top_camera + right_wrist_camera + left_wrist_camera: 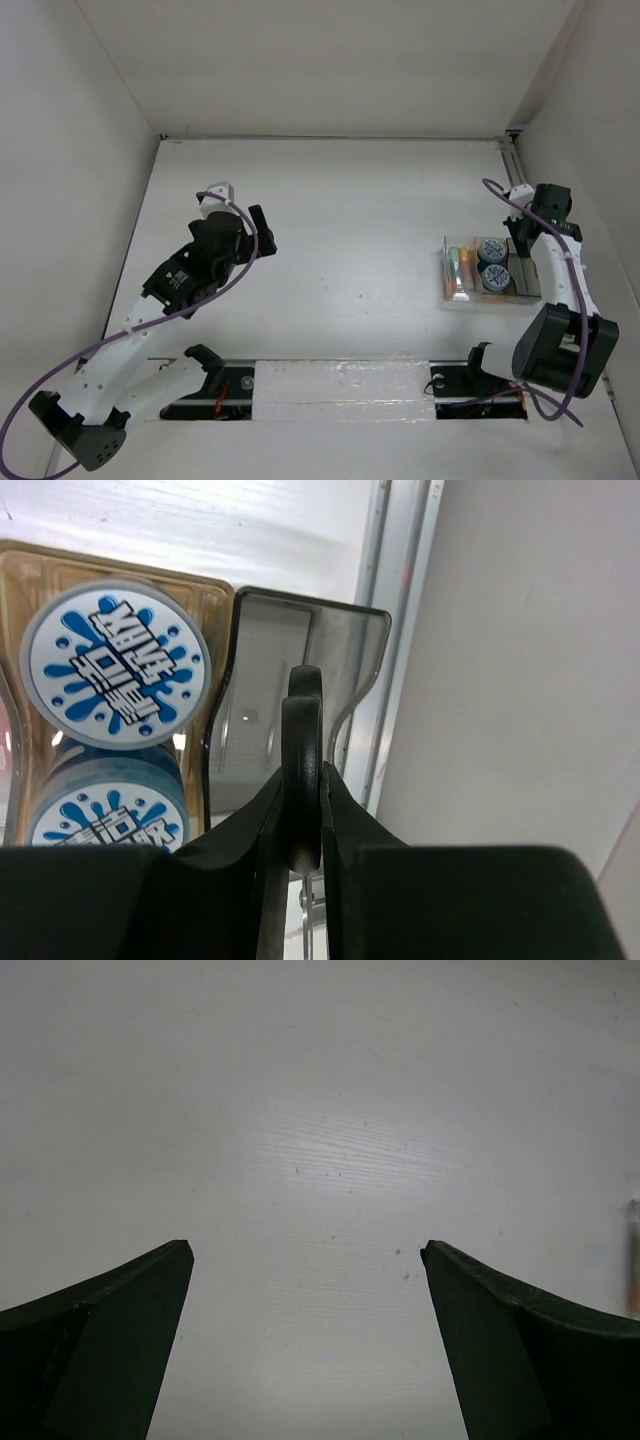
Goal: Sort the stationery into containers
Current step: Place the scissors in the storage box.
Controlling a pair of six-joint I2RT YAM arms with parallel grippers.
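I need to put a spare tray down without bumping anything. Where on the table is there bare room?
The broad middle of the table, between the left tool and the containers, is bare; so is the far strip by the back wall. Crowded: the right edge, where markers, cylinders and the right tool gripping the scissors pack together.

Bench (340,220): matte white, with faint wood grain and a few dark specks in the left wrist view. A soft glare patch (340,1150) sits mid-surface. Enclosure of plain white panels: left wall (70,170), back wall (330,60), right wall (600,120). Metal rail (513,165) runs along the foot of the right wall. Glossy tape strip (340,385) lies along the near edge.
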